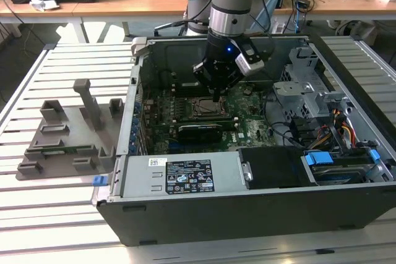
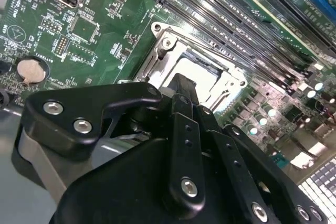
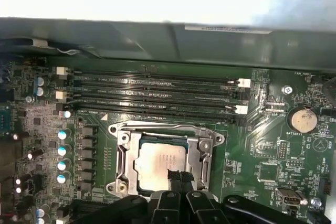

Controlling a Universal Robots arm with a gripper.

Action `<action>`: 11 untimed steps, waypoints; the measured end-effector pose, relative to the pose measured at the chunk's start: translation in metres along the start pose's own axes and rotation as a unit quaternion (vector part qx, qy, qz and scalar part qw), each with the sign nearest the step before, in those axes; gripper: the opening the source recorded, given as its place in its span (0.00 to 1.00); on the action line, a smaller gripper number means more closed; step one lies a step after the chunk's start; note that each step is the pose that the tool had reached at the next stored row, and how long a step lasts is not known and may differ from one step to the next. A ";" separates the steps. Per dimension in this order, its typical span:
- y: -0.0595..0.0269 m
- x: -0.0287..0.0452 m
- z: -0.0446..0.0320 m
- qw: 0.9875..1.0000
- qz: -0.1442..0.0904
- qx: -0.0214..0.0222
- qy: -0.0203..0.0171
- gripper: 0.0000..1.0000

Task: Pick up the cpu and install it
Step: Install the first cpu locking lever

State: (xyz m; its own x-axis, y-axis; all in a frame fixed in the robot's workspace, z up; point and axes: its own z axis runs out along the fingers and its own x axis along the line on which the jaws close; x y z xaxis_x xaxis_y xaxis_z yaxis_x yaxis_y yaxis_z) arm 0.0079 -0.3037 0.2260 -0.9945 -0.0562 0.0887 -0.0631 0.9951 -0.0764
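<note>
Slatted bench (image 1: 68,214); jaws (image 3: 176,178) over seated cpu (image 3: 160,162).

The arm (image 1: 230,4) hung upright, wrist down, the gripper (image 1: 216,94) low, its fingers (image 3: 176,178) drawn together.

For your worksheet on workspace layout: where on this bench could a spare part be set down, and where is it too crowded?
Free: the slatted table in front of the grey fixture, and the slats at the exterior view's right of the computer case. Crowded: inside the case, where the gripper sits over the cpu in its socket, beside cables.
</note>
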 end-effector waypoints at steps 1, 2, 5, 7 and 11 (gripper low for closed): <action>-0.0001 0.0001 -0.0018 1.000 0.000 0.000 0.000 0.11; -0.0002 0.0003 -0.0031 1.000 0.000 0.000 0.000 0.11; -0.0009 0.0010 -0.0112 1.000 0.000 0.001 0.000 0.11; -0.0012 0.0014 -0.0160 1.000 0.000 0.001 0.000 0.11; -0.0016 0.0018 -0.0206 1.000 0.000 0.001 0.000 0.11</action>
State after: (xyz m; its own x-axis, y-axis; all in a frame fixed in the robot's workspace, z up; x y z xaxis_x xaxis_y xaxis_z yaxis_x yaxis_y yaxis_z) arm 0.0079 -0.3037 0.2468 -0.9945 -0.0561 0.0888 -0.0632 0.9948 -0.0794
